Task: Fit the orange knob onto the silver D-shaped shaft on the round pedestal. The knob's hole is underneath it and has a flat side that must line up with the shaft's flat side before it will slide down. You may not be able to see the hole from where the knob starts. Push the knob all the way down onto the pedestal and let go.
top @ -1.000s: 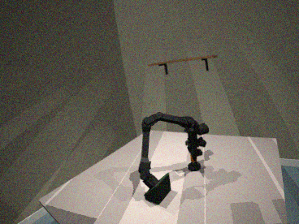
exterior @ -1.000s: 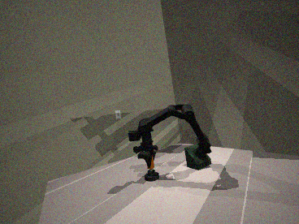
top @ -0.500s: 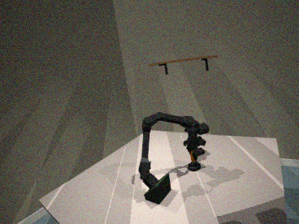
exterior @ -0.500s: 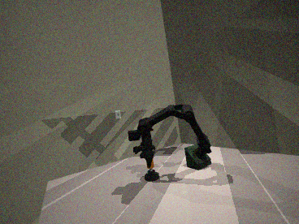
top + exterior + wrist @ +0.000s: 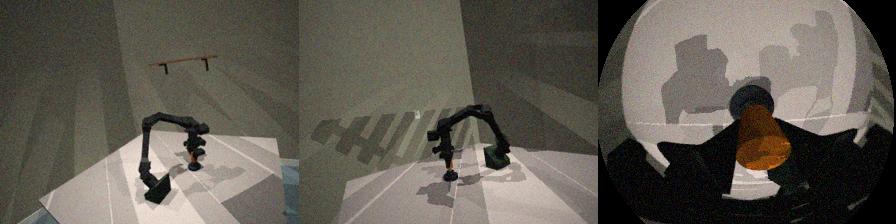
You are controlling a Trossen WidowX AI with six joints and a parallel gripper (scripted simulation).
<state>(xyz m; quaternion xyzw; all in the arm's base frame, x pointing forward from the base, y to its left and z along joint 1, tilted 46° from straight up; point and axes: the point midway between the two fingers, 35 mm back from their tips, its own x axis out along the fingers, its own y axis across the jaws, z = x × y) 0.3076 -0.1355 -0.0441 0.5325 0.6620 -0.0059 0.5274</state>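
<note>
The orange knob (image 5: 192, 157) (image 5: 450, 165) (image 5: 764, 142) is upright between the fingers of my gripper (image 5: 192, 154) (image 5: 449, 161) (image 5: 756, 121), which is shut on it and points down. The dark round pedestal (image 5: 194, 166) (image 5: 451, 176) (image 5: 752, 94) stands on the table directly under the knob. The knob's lower end is at or just above the pedestal's top; any remaining gap is too small to tell. The silver shaft is not visible, and the knob's hole and its flat side are hidden underneath.
The arm's dark green base (image 5: 159, 190) (image 5: 496, 157) stands on the pale table (image 5: 93, 184) (image 5: 539, 195), to the left of the pedestal in the top view and to the right in the exterior view. Shadows and light stripes cross the table. A wall shelf (image 5: 183, 60) hangs far behind.
</note>
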